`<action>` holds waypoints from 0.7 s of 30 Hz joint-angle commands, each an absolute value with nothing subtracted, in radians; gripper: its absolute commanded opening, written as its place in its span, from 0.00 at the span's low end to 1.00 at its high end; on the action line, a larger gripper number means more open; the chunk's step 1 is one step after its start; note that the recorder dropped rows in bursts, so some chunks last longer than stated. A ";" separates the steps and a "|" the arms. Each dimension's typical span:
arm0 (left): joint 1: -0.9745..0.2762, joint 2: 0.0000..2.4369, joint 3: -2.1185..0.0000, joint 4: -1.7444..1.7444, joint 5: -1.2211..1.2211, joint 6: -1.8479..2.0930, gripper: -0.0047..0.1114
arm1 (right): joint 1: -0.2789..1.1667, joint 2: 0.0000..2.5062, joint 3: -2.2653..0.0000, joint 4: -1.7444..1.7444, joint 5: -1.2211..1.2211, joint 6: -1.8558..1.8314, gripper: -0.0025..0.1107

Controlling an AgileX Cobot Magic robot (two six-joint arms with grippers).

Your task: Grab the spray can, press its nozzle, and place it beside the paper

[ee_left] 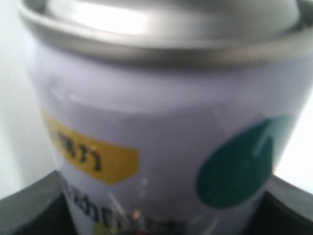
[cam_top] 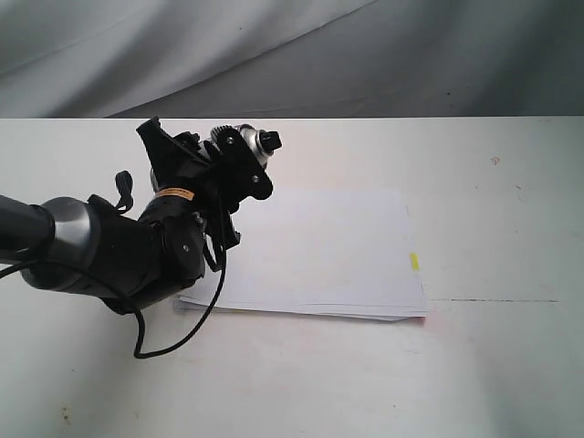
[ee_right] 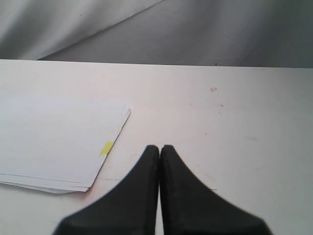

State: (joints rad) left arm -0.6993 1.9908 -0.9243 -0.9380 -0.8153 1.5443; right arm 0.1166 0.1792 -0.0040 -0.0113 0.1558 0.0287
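- Spray can (cam_top: 250,146): held off the table (cam_top: 493,365), in the air over the far-left corner of the paper (cam_top: 338,246). Silver dome and white label with a teal dot and yellow patch fill the left wrist view.
- Long axis of can: appears tipped well over from upright, with the top toward the right; the exact tilt cannot be read.
- Nozzle (cam_top: 272,140): black tip at the right-hand end of the can, bare, with nothing touching it.
- Left claw (cam_top: 239,157): clenched around the can body, a dark jaw on either side of the label and below the silver rim.
- Right claw (ee_right: 159,166): fingers pressed together with nothing between them. It is out of the exterior view and hangs well away from the paper, which lies ahead of it to the left.
- Paper: thin white stack lying flat at mid-table, with a yellow tab (cam_top: 414,261) on its right edge.
- Governing relation: the nozzle lies to the left of the right claw, across the paper, and faces that way. Since the left claw is taken up with holding, the press likely falls to the right one.
- Stage, as judged: pickup done; press and set-down beside the paper not yet done.
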 commanded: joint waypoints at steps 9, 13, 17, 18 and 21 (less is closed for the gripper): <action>-0.703 1.981 -0.937 -0.930 -0.855 1.544 0.04 | 0.117 0.177 0.000 -0.023 0.154 0.031 0.02; -0.703 1.981 -0.937 -0.930 -0.855 1.544 0.04 | 0.117 0.177 0.000 -0.023 0.154 0.031 0.02; -0.703 1.981 -0.937 -0.930 -0.855 1.544 0.04 | 0.117 0.177 0.000 -0.023 0.154 0.031 0.02; -0.703 1.981 -0.937 -0.930 -0.855 1.544 0.04 | 0.117 0.177 0.000 -0.023 0.154 0.031 0.02; -0.703 1.981 -0.937 -0.930 -0.855 1.544 0.04 | 0.117 0.177 0.000 -0.023 0.112 0.031 0.02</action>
State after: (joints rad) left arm -0.6993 1.9908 -0.9243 -0.9380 -0.8153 1.5442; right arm 0.1166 0.1792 -0.0040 -0.0113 0.1558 0.0287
